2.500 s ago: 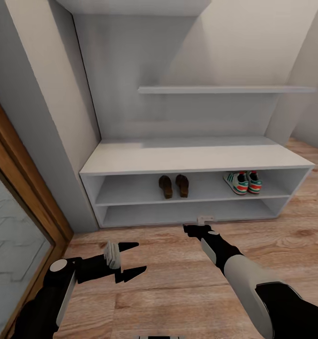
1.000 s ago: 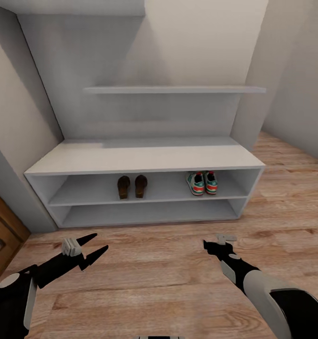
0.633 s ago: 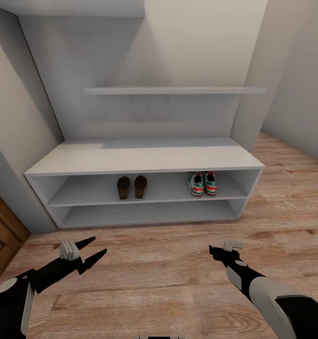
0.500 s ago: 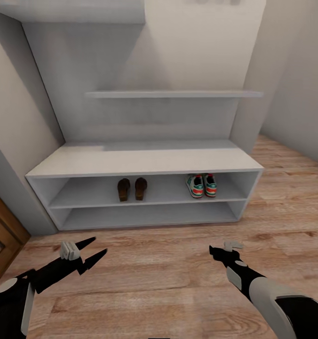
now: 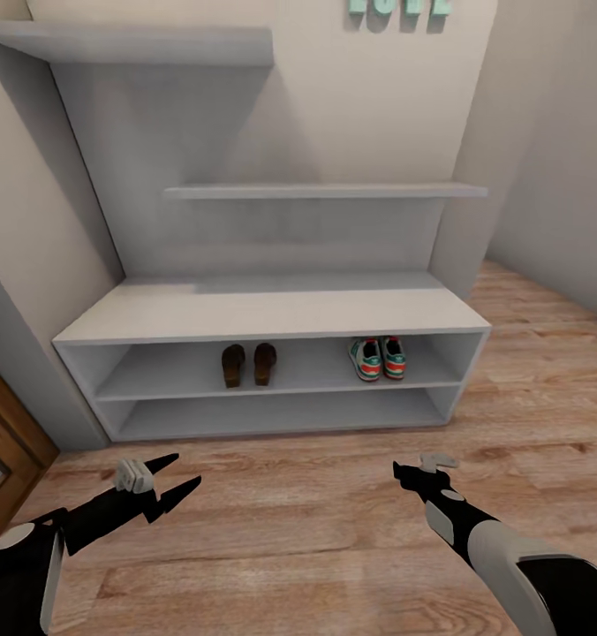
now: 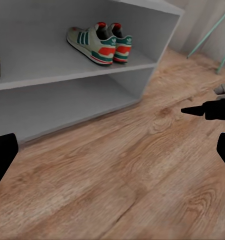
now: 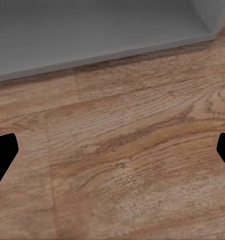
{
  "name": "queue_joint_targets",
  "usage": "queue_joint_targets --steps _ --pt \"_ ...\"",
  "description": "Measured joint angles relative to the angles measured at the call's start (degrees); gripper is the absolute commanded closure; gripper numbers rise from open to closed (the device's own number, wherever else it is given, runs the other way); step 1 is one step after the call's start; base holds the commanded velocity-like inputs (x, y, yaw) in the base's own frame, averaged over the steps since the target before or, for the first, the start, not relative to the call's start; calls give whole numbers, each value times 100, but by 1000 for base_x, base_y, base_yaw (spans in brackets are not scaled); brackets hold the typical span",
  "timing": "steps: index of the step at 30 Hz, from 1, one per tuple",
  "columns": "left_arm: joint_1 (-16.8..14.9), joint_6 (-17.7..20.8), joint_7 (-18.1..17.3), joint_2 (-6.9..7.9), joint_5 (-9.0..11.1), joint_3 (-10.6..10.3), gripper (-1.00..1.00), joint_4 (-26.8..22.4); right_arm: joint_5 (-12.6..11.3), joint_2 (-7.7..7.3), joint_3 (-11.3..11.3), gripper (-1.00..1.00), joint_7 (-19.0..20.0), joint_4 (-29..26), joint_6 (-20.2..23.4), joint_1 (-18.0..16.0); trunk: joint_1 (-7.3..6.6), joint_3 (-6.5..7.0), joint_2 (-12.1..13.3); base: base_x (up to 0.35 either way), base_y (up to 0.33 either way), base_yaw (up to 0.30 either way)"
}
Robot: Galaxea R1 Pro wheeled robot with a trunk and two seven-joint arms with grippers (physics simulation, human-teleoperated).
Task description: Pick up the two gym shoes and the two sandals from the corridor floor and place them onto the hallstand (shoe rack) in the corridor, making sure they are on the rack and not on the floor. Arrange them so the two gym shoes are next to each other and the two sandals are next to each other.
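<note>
The pale grey hallstand (image 5: 263, 314) stands against the wall ahead. On its upper shelf slot the two dark brown sandals (image 5: 248, 364) lie side by side left of centre. The two gym shoes (image 5: 377, 357), cream with green stripes and red-orange heels, sit together further right; the left wrist view has them too (image 6: 100, 42). My left gripper (image 5: 177, 476) hovers open over the corridor floor (image 5: 298, 521) at lower left, empty. My right gripper (image 5: 418, 467) hangs open over the floor at lower right, its black fingertips (image 7: 2, 155) wide apart and holding nothing.
Two stepped wall shelves (image 5: 325, 190) hang above the bench, and teal letters (image 5: 396, 7) are on the wall. A wooden door frame (image 5: 7, 424) stands at the left edge. The lower shelf slot (image 5: 272, 411) holds nothing. Wood floor stretches to the right of the rack.
The head camera has tilted up, so the rack sits lower in view and the top shelf and teal letters appear. Both arms have barely moved; shoes stay put.
</note>
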Motion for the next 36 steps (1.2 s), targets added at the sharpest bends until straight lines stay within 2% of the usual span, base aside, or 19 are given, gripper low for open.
queue_joint_targets --steps 3,7,9,18,36 --pt "0 -4 -12 4 -4 180 -100 0 0 0 0 -100 -1 0 0 0 -66 54 120 0 0 0" --pt "1 -7 -39 5 -7 674 -100 0 0 2 0 -100 1 10 1 0 -154 126 281 0 0 0" --pt "1 -7 -44 5 -7 740 -100 0 0 5 0 -100 -1 14 3 0 -198 162 361 0 0 0" --pt "1 -11 -26 -2 -7 804 -100 0 2 7 0 -100 -1 17 8 0 -395 323 722 0 0 0" --pt "1 -77 2 -5 -42 778 -100 58 9 9 0 -100 4 20 9 0 -791 646 1444 0 0 0"
